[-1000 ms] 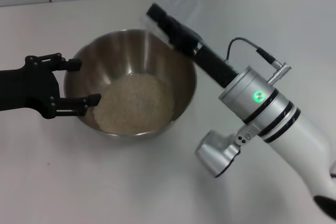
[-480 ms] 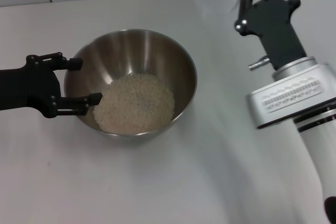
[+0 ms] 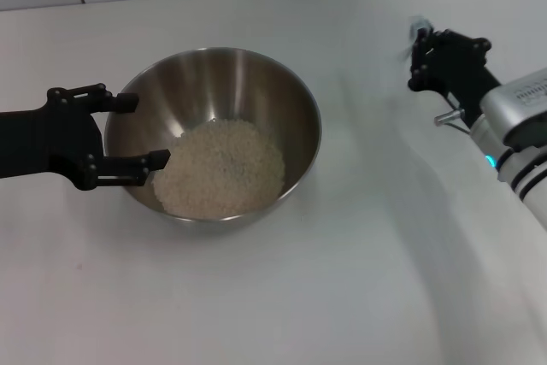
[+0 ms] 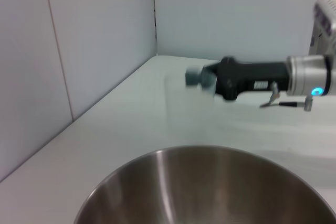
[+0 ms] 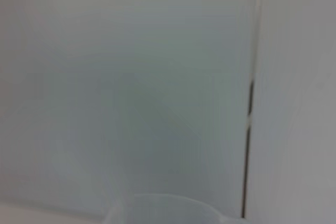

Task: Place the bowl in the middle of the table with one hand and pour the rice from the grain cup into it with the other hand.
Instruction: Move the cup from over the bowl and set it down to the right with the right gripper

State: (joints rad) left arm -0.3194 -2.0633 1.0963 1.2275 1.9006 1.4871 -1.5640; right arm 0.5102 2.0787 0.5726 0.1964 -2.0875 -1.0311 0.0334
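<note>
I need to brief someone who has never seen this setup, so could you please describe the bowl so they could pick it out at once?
On the white table, look left of centre, where the left gripper sits at a rim with both fingertips over the inside. That is the bowl: round, shiny steel, with a pale mound of rice inside. It is the only metal container here.

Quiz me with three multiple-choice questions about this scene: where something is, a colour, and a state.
1. Where is the rice?
A in the bowl
B on the table
C in neither

2. What colour are the hands?
A white
B black
C red

3. How is the left hand placed?
A raised well above the bowl
B at the bowl's rim
C resting far off

Answers: 1 A, the grains pile inside the steel bowl. 2 B, the left hand and the right hand are both black. 3 B, its fingers both reach over the rim.
</note>
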